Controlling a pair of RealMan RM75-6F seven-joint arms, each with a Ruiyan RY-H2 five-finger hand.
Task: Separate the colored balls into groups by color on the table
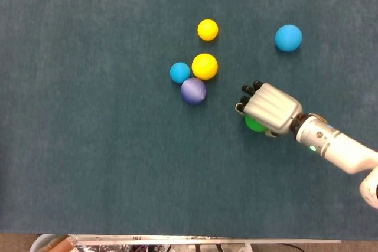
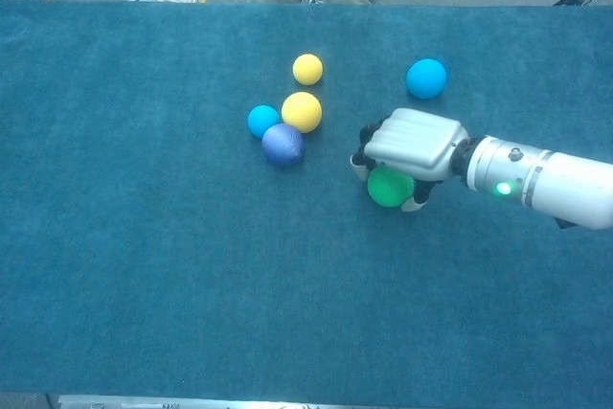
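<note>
Chest view: right hand [image 2: 410, 148] cupped over the green ball [image 2: 388, 188], fingers curled around it on the desk [image 2: 144, 265]; firm grip not certain. Ball likely light, smooth, prone to rolling; best held across its widest part. Nearby: two yellow balls [image 2: 302, 111], purple ball [image 2: 283, 144], two blue balls [image 2: 426, 78]. Path unobstructed. Left hand unseen.

Four-ball cluster [image 1: 195, 75] near the right hand's [image 1: 269, 108] fingers [image 1: 245, 90]; bare cloth [image 1: 88, 146] elsewhere except for the green ball under the hand and a big blue ball beyond it.

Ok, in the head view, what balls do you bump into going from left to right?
Small blue ball → purple ball → green ball under the right hand → big blue ball. The two yellow balls overlap the purple one sideways, so I skipped them.
</note>
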